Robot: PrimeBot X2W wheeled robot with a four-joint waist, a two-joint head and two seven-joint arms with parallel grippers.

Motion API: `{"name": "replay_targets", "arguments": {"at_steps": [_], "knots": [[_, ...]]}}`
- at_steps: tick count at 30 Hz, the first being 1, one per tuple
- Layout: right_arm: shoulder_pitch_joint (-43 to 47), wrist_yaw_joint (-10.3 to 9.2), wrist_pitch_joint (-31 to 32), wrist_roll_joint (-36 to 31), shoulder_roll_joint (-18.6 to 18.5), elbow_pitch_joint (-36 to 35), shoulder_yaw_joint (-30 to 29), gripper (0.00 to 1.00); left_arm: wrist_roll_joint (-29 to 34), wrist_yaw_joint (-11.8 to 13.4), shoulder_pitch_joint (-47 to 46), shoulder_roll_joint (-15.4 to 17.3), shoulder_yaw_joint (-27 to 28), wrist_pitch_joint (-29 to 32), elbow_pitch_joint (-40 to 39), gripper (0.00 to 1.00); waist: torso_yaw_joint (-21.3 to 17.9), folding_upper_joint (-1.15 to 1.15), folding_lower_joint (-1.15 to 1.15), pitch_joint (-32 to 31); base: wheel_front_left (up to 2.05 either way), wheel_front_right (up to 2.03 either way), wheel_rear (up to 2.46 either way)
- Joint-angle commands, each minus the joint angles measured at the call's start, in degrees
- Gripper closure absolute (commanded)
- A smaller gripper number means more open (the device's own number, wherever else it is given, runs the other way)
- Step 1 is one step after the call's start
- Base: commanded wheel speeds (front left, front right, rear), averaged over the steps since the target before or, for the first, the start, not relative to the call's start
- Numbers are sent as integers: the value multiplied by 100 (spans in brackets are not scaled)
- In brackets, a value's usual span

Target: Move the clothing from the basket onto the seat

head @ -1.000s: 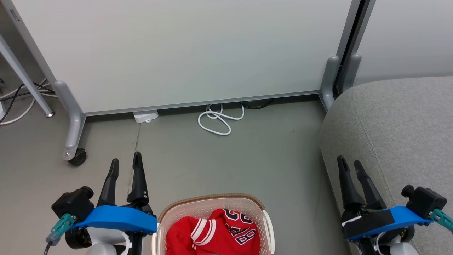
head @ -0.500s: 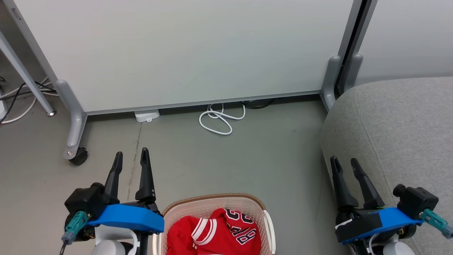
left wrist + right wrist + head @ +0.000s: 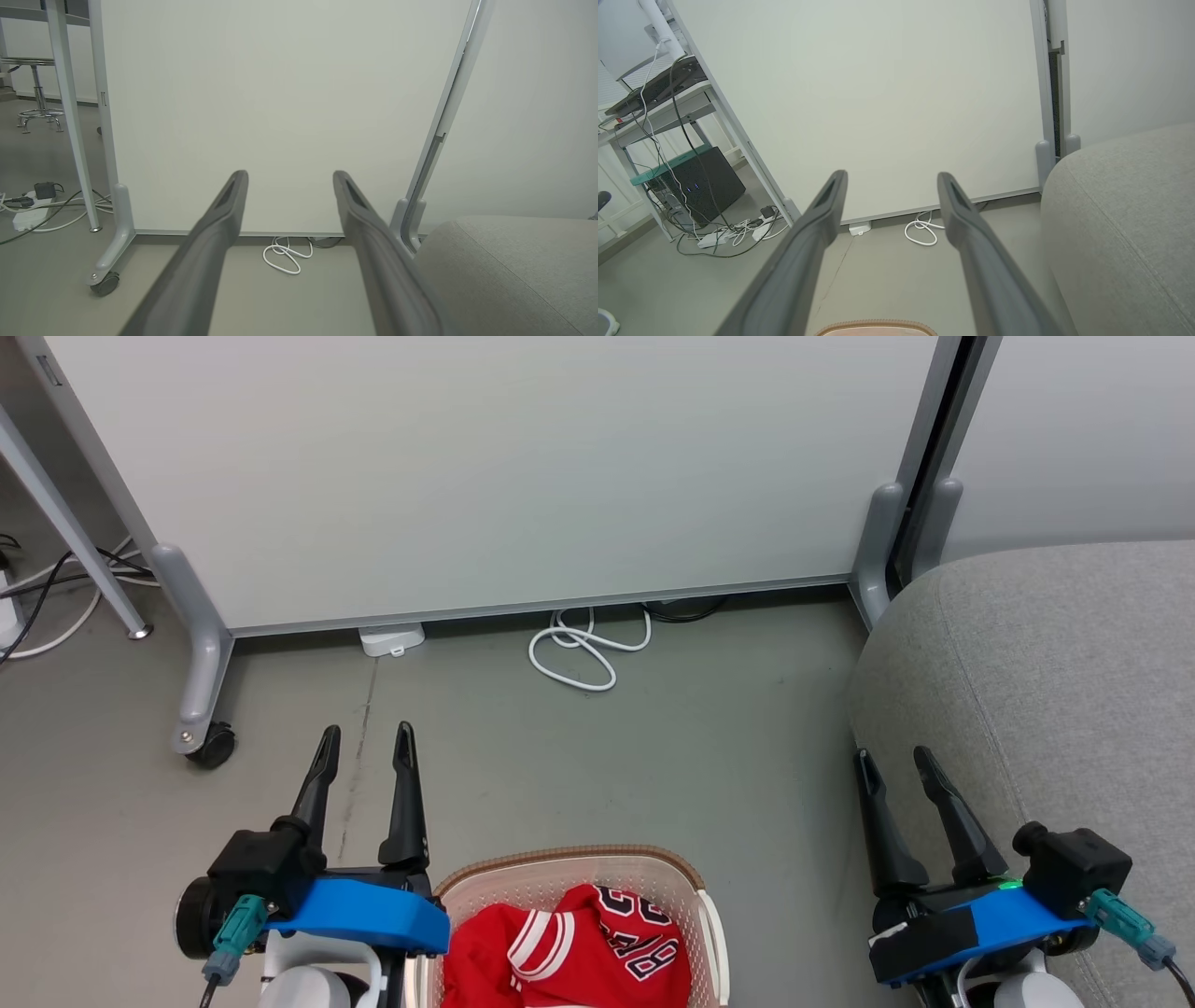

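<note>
Seat (image 3: 1055, 672), grey, filling the right. Sitting bottom centre on floor (image 3: 597, 756): basket (image 3: 569, 854), cradling red clothing (image 3: 560, 961), lettering in two rows. Hovering, pointing forward, fingers standing wide, gripping nothing: left gripper (image 3: 366, 733), right gripper (image 3: 892, 756) beside seat.

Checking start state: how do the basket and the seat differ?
The basket is cream perforated plastic, brown-rimmed; the seat is grey fabric. The basket holds the red clothing; the seat's visible part bears none. The seat is far bigger. Both sit on the floor.
</note>
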Motion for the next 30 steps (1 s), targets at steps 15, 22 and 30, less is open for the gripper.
{"name": "replay_targets", "arguments": {"at_steps": [15, 22, 30], "knots": [[-74, 13, -210, -755, -34, -67, 125, 0, 761, 21, -120, 11, -124, -203, 18, 0, 27, 0, 0, 4, 0, 0, 0], [-69, 14, -286, -1049, -35, -51, 165, 0, 1066, 23, -139, 1, -178, -284, 74, 0, 44, 0, 0, 14, 0, 0, 0], [-84, 15, -366, -1373, -35, 79, 165, 0, 1394, 13, -160, -7, -243, -358, 202, 0, 65, 0, 0, 34, 0, 0, 0]]}}
